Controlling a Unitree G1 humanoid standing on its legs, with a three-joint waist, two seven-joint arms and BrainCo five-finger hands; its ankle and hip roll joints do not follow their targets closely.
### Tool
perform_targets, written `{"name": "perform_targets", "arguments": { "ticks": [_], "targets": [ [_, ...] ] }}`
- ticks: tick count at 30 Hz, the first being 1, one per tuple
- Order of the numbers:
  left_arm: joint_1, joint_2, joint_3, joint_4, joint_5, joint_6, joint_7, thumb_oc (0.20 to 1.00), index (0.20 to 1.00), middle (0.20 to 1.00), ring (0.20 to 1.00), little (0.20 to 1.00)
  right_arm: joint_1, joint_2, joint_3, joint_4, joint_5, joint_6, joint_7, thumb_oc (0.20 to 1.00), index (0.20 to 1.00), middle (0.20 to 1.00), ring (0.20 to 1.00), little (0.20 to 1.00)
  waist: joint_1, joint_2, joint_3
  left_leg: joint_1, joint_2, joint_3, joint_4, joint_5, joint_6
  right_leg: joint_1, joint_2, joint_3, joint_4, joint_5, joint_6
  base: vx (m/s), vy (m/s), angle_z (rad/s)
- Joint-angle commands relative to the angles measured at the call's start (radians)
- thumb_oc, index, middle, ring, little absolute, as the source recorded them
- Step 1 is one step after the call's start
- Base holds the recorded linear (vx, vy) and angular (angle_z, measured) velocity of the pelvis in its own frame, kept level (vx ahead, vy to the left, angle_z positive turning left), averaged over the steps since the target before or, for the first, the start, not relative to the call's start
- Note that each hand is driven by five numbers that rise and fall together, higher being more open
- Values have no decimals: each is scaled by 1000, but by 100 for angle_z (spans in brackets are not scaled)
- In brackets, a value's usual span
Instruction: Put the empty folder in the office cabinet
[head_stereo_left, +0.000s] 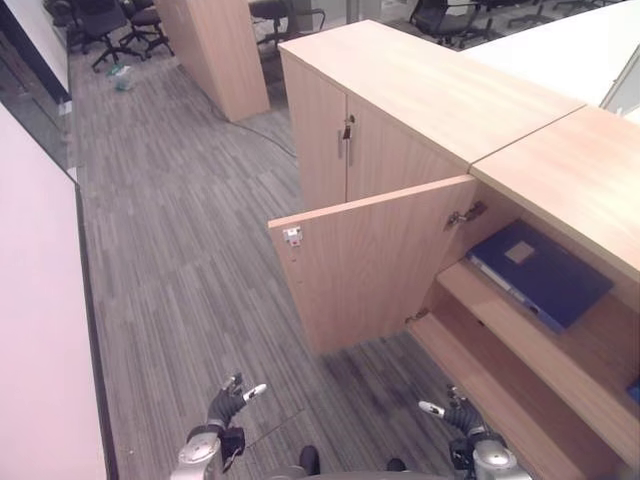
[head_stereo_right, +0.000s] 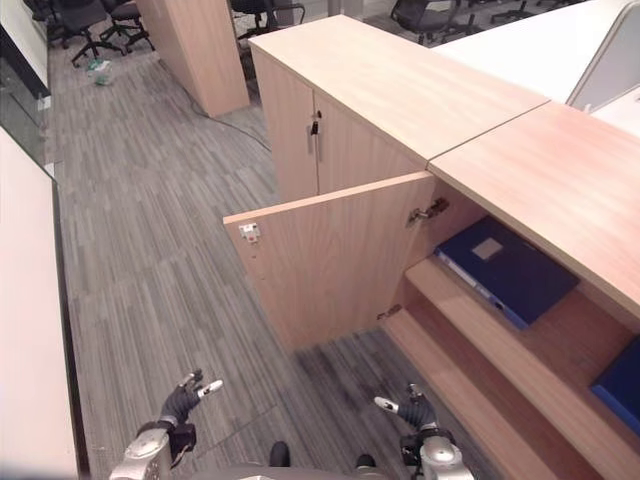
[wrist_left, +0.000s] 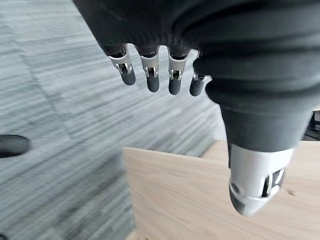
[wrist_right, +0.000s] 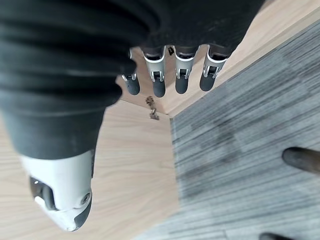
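Both hands low, left hand (head_stereo_left: 228, 403) and right hand (head_stereo_left: 458, 416) open, empty. Folder (head_stereo_left: 540, 272) apparently shelved; door (head_stereo_left: 375, 262) ajar, could snag an arm.

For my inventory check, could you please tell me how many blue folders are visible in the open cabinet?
2: one blue folder lies flat on the upper shelf, another on the same shelf at the right edge. Others may be hidden deeper.
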Motion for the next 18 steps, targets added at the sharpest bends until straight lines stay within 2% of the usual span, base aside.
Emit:
{"name": "perform_targets", "arguments": {
  "ticks": [1,5,7,11,12,18],
  "targets": [
    [-75,51,48,26,-50,-60,24,1000,1000,1000,1000,1000,-12,-12,13,-29,-16,-14,-2,1000,1000,1000,1000,1000,-3,-32,-31,26,32,25,13,-63,-48,4,-31,14,43,-52,76,63,40,-8],
    [-113,85,71,6,-69,-70,37,1000,1000,1000,1000,1000,-2,-10,16,-40,-25,-12,3,1000,1000,1000,1000,1000,-14,-35,-41,41,34,41,7,-72,-47,5,-34,25,42,-48,82,52,39,-22],
    [-196,158,95,22,-86,-78,50,1000,1000,1000,1000,1000,14,-15,30,-54,-34,-14,16,1000,1000,1000,1000,1000,-35,-38,-55,57,37,62,4,-82,-47,5,-35,42,40,-44,89,68,56,-16],
    [-287,241,103,57,-91,-79,55,1000,1000,1000,1000,1000,31,-23,41,-71,-33,-16,33,1000,1000,1000,1000,1000,-58,-38,-68,72,38,81,4,-92,-48,6,-36,58,39,-38,96,44,40,-25],
    [-356,302,95,62,-85,-80,56,1000,1000,1000,1000,1000,37,-27,45,-73,-28,-17,43,1000,1000,1000,1000,1000,-72,-37,-74,81,40,91,4,-96,-49,3,-38,67,38,-32,102,25,47,-29],
    [-454,352,55,90,-70,-78,45,1000,1000,1000,1000,1000,47,-26,55,-59,-25,-15,59,1000,1000,1000,1000,1000,-94,-37,-81,87,41,106,4,-101,-48,-4,-41,82,37,-24,111,3,21,-14]
  ]
}}
